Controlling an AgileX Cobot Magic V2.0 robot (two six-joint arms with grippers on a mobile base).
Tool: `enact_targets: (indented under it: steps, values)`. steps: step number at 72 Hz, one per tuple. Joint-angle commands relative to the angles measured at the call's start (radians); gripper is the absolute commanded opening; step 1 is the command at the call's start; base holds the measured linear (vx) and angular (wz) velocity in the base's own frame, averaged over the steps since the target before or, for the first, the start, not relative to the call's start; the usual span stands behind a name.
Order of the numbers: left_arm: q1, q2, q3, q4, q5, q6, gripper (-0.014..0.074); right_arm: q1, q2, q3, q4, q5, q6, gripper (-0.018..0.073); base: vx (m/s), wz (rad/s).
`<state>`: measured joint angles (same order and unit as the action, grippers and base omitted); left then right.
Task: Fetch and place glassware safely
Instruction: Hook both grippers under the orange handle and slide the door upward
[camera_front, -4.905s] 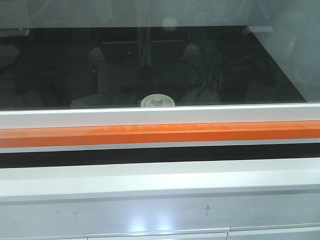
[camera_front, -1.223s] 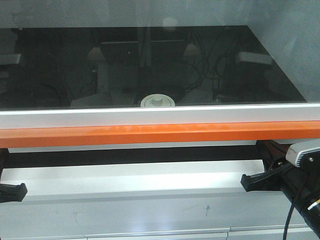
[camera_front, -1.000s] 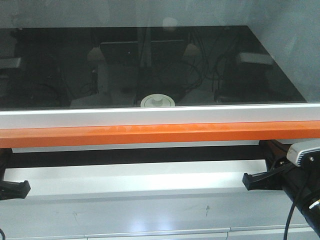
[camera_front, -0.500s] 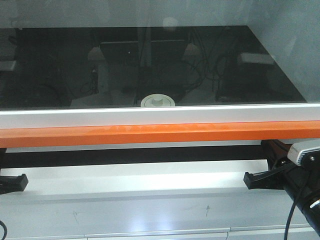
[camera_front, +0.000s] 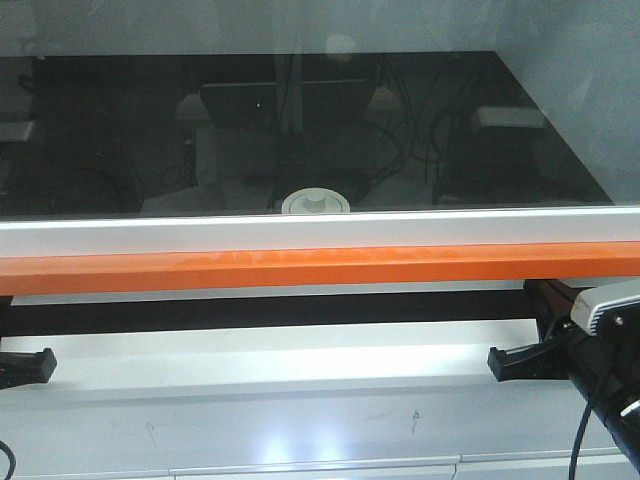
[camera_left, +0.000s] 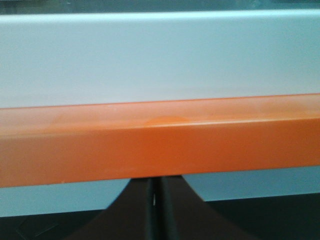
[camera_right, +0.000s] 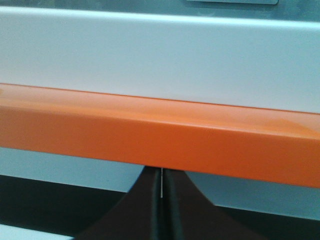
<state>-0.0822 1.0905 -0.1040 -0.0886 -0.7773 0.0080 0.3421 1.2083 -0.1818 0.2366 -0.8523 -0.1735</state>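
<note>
Both arms have come up into the front view in the last few seconds; a moment ago that lower strip was bare. The left claw (camera_left: 155, 200) sits at the bottom left edge and the right claw (camera_right: 161, 175) at the bottom right, both just under the orange bar (camera_front: 300, 268) that runs across the front of the cabinet. Over the last second they have barely drifted, the left one slipping a little lower and outward.

Each wrist camera shows its two fingers pressed together with only a hairline seam between them and nothing pinched. Each is pointed roughly level, with its fingertips just under the bar.

I read this as lining up to lift the window (camera_front: 300, 130) by that bar, since the jar (camera_front: 315, 202) is shut in behind it and I cannot reach it yet. So the fetch itself has not begun.

The jar stands on the dark cabinet floor, right behind the white frame (camera_front: 300, 232), about mid-width. I see only its round off-white lid with the raised knob; the frame hides the glass body. It looks upright and has not moved
</note>
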Motion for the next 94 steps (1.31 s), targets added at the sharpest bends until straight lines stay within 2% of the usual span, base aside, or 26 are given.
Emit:
enact_targets:
  steps: [1, 15, 27, 44, 85, 94]
  values:
    - [-0.003, -0.024, -0.037, -0.016, -0.153, -0.008, -0.0007, 0.001, -0.013, -0.032, -0.008, -0.161, 0.006, -0.0001, 0.0, 0.0]
    - [-0.003, -0.071, -0.04, -0.018, -0.152, -0.008, -0.0007, 0.001, -0.013, -0.036, -0.009, -0.187, 0.035, -0.0001, 0.0, 0.0]
    - [-0.003, -0.109, -0.074, -0.014, -0.088, -0.003, -0.0007, 0.001, -0.014, -0.062, -0.034, -0.174, 0.042, -0.0001, 0.0, 0.0]
    - [-0.003, -0.131, -0.119, -0.01, -0.067, -0.003, -0.0007, 0.001, -0.017, -0.11, -0.064, -0.146, 0.059, -0.0001, 0.0, 0.0]
    - [-0.003, -0.162, -0.123, -0.009, -0.1, -0.008, -0.0007, 0.001, -0.064, -0.142, -0.065, -0.113, 0.052, -0.0001, 0.0, 0.0]
    - [-0.003, -0.201, -0.166, -0.008, -0.037, -0.003, -0.0007, 0.001, -0.099, -0.168, -0.065, -0.048, 0.052, -0.0001, 0.0, 0.0]
